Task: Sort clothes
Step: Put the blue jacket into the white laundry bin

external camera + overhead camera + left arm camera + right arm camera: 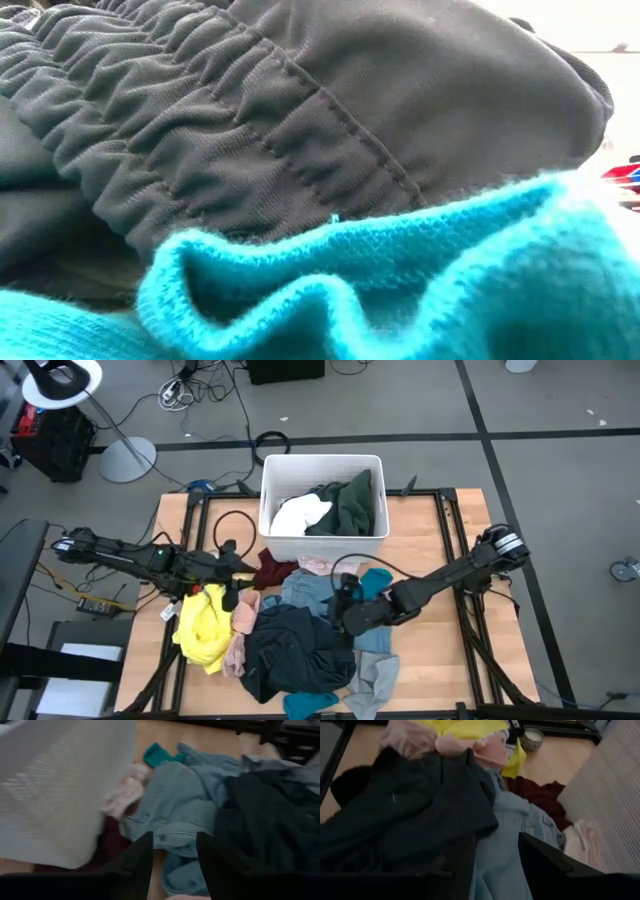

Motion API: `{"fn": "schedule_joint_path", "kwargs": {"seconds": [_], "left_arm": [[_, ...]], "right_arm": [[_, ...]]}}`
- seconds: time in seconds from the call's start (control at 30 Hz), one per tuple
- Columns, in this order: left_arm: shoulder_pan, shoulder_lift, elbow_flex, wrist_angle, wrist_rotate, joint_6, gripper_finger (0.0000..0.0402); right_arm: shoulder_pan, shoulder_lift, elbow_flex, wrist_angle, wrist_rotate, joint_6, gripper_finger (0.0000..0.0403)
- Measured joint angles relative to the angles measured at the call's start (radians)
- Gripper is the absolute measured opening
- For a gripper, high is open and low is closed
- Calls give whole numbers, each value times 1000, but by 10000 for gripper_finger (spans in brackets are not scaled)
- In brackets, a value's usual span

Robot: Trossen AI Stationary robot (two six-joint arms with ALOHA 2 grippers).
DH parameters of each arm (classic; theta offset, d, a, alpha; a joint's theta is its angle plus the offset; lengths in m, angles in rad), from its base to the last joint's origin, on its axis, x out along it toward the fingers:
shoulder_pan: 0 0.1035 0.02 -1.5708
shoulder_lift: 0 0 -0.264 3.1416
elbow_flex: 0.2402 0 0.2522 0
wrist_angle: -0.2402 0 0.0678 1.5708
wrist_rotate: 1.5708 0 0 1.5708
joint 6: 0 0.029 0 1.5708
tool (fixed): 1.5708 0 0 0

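Note:
The clothes lie heaped on the wooden table (440,650). Among them are a yellow garment (203,628), a pink one (240,635), a black one (295,650), light blue denim (310,592), a maroon piece (272,568) and teal pieces (377,580). My left gripper (243,572) hovers open at the heap's left end, next to the maroon piece, its fingers (142,857) facing the denim (175,810). My right gripper (343,603) hangs open over the heap's right half, above denim (507,845) and black cloth (410,815). Neither holds anything.
A white plastic bin (322,542) stands at the table's far edge with a white (300,515) and a dark green (345,505) garment inside. A grey garment (375,675) lies near the front edge. Dark cloth (300,110) and teal knit (400,280) fill the low view.

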Motion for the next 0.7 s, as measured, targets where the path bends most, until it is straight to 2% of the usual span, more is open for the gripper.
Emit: {"fn": "schedule_joint_path", "kwargs": {"seconds": [0.17,0.37,0.57,0.7], "left_arm": [[0,1,0,-8,58,-1,156],[0,1,0,-4,96,-2,156],[0,1,0,-2,96,-2,156],[0,1,0,-2,96,-2,156]], "right_arm": [[-20,60,67,-3,-70,-16,169],[-45,111,71,-10,-194,7,220],[-65,174,71,30,-248,11,272],[-86,226,71,100,-301,-3,293]]}}
